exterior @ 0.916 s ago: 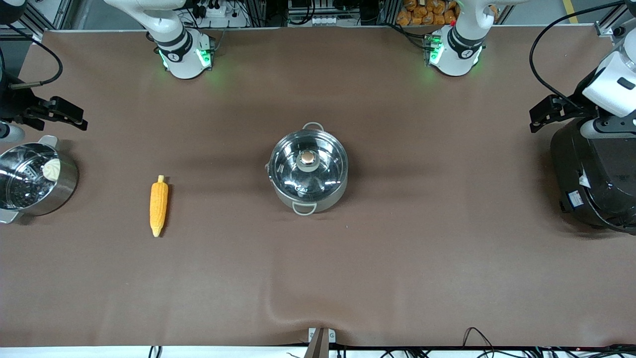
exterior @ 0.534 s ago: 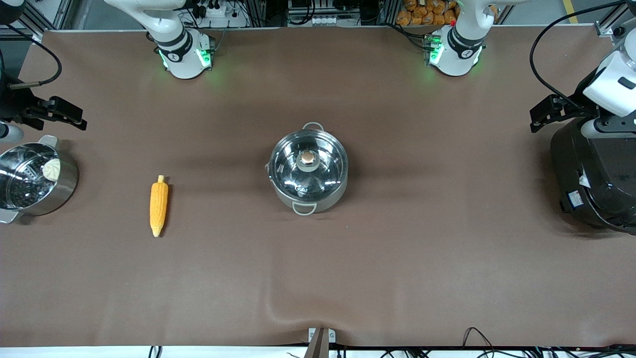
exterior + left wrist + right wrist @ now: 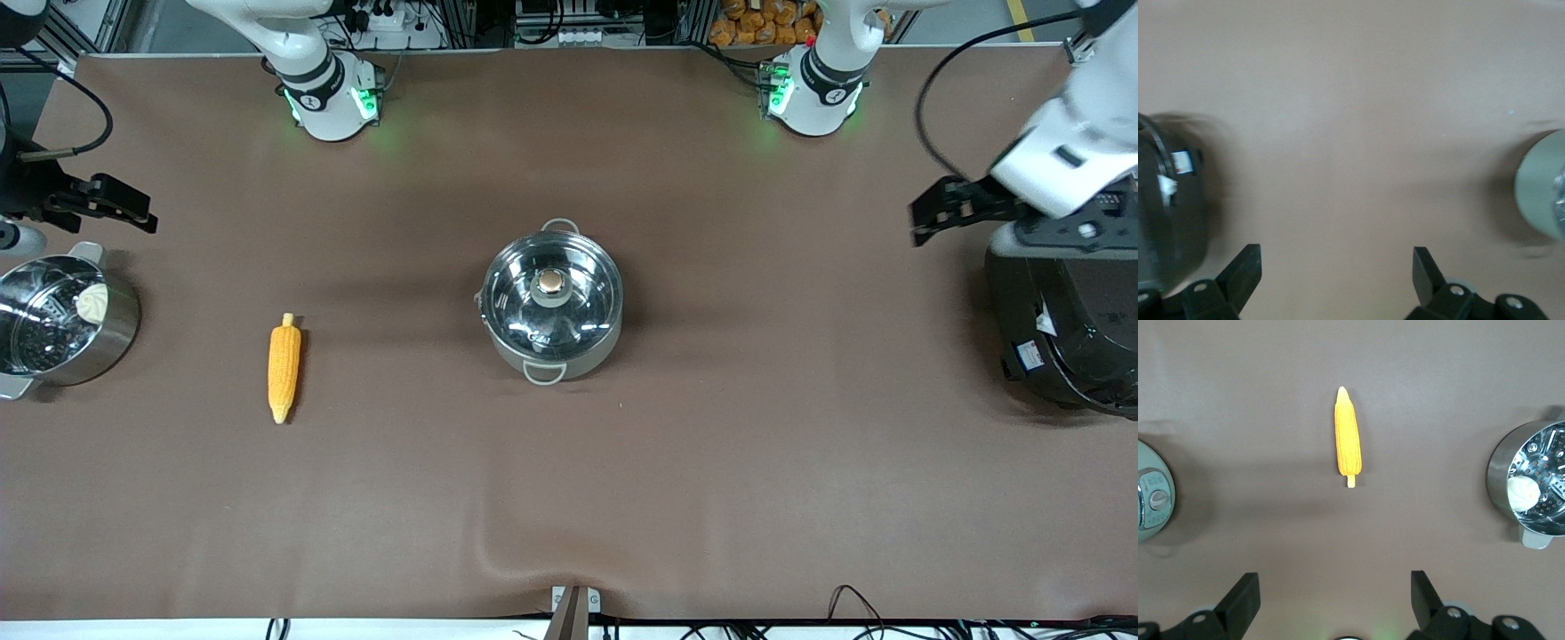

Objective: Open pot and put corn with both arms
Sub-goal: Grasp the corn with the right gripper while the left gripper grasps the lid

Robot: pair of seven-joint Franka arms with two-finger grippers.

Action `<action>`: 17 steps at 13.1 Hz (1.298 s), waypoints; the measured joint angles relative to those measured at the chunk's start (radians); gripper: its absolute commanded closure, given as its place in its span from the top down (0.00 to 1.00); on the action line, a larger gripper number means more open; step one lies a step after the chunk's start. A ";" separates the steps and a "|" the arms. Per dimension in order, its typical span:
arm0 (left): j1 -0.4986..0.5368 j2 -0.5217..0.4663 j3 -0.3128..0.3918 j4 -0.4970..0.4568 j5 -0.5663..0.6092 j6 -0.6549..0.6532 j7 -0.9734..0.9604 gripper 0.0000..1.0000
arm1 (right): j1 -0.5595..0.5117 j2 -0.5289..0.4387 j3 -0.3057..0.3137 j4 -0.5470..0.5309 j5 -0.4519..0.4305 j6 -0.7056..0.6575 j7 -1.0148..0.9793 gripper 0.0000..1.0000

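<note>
So lid on pot (image 3: 551,302) | left gripper (image 3: 925,220) open, nearer it | right gripper (image 3: 124,211) open by corn (image 3: 284,366), lying lengthways toward camera

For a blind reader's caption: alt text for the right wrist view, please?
A yellow corn cob lies alone on the brown table, with the right gripper above it, jaws open. A steamer pot holding a white bun sits at one edge.

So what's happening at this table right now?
Nothing is held yet. The pale green pot sits mid-table, its clear glass lid on. The yellow corn cob lies toward the right arm's end. The left gripper is open above the table beside the black rice cooker; the right gripper, open, waits near the bun steamer.
</note>
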 measured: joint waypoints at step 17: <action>-0.538 0.524 -0.037 0.237 -0.001 0.341 -1.181 1.00 | -0.012 0.500 0.003 -0.197 0.002 0.561 -0.085 1.00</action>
